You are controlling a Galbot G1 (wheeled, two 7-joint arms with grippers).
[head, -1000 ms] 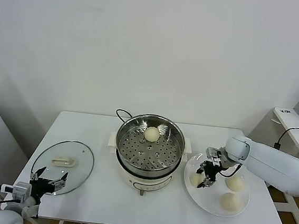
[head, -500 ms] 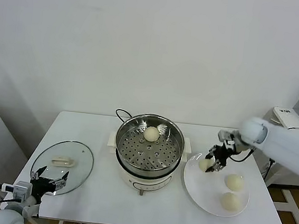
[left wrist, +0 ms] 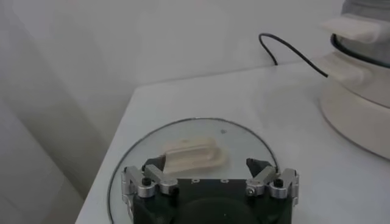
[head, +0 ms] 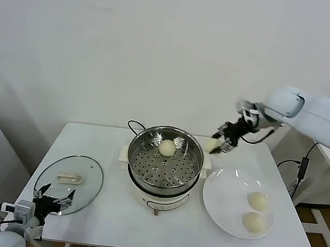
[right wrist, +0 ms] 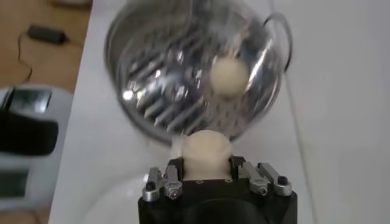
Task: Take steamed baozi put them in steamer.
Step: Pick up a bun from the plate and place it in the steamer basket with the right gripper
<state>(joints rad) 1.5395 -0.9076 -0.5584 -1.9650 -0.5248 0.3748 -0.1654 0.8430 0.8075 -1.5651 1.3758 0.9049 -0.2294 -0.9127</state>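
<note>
holding a baozi (head: 211, 144) in right gripper (head: 218, 144), beside steamer (head: 164, 165)

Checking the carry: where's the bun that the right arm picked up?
In the head view, the bun is held in the right pincer, in the air just right of the steamer rim.

Right gripper (head: 216, 145) lifted a baozi (head: 211, 145) off the plate (head: 225, 203), from low over its left side up and left. It now holds the baozi in the air, just beside the steamer's (head: 164, 165) right rim. Plate went from three baozi to two.
</note>
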